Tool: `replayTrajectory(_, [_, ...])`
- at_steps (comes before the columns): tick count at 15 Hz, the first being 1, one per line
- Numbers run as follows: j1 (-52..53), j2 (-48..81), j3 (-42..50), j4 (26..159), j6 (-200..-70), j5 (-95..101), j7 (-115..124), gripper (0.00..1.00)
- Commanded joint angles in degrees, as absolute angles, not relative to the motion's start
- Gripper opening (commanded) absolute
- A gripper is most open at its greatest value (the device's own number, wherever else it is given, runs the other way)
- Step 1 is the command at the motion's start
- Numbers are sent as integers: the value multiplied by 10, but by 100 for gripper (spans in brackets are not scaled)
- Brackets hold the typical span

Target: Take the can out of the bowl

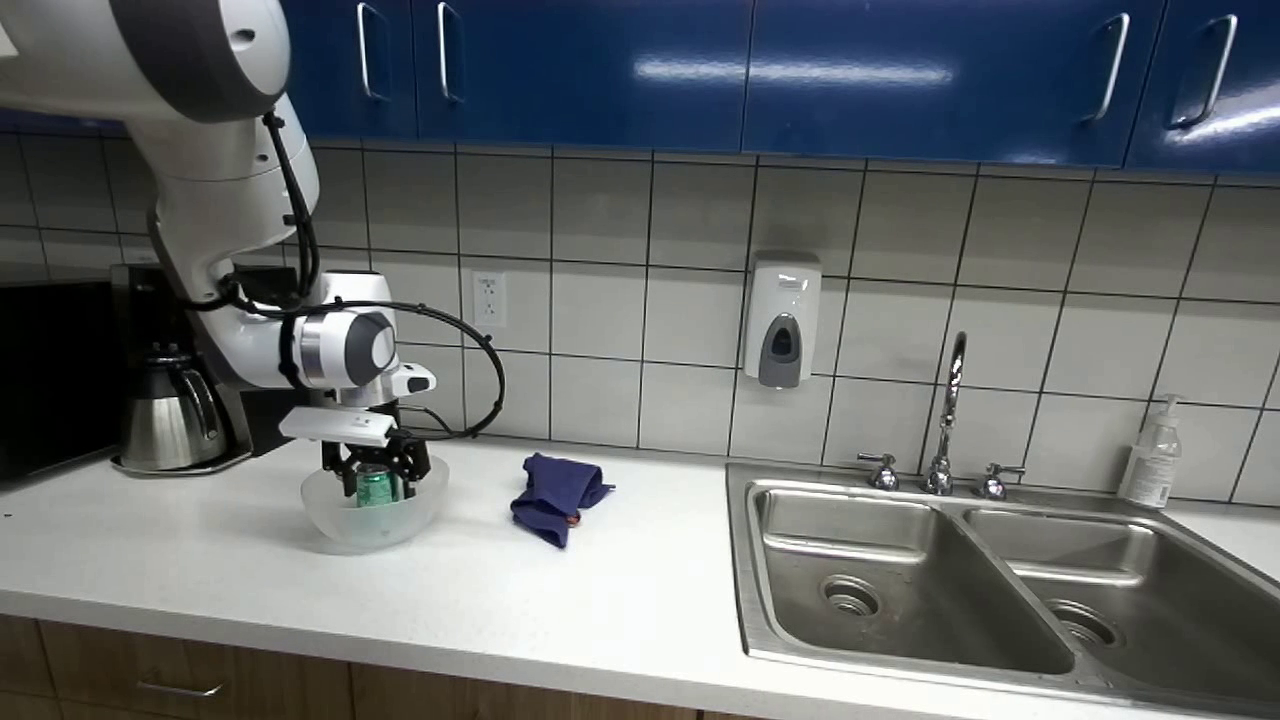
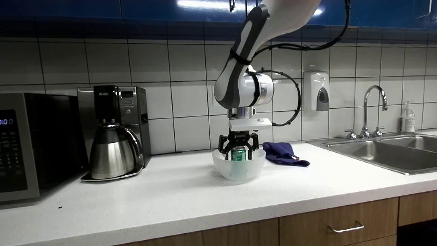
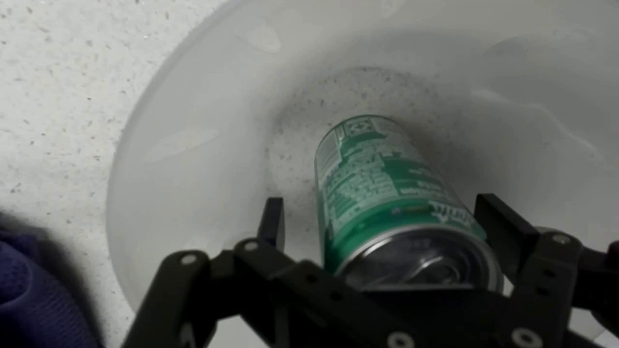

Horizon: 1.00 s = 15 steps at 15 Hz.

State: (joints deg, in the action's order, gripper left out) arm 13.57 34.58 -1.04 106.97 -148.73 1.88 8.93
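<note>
Your gripper [image 3: 381, 215] is spread around the can [image 3: 377, 179], one finger [image 3: 272, 224] clear of it; whether the other touches, you cannot tell from the wrist view. The can stands upright inside the bowl [image 2: 256, 166], which sits on the counter [image 2: 164, 198], with the cloth [image 2: 283, 154] lying near, apart from it.

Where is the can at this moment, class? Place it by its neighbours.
In both exterior views, the can sits inside the bowl, left of the cloth, with the open gripper straddling it.
</note>
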Motion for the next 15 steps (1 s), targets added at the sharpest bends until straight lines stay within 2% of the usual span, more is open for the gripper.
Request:
replayTrajectory(1, [131, 346, -15, 1069, -1486, 24, 92, 100])
replayTrajectory(9, [135, 342, -9, 1069, -1489, 30, 97, 100])
replayTrajectory(10, [134, 342, -10, 1069, -1491, 28, 98, 75])
replayTrajectory(12, [134, 342, -10, 1069, -1493, 29, 96, 66])
replayTrajectory(15, [136, 343, -8, 1067, -1494, 31, 98, 42])
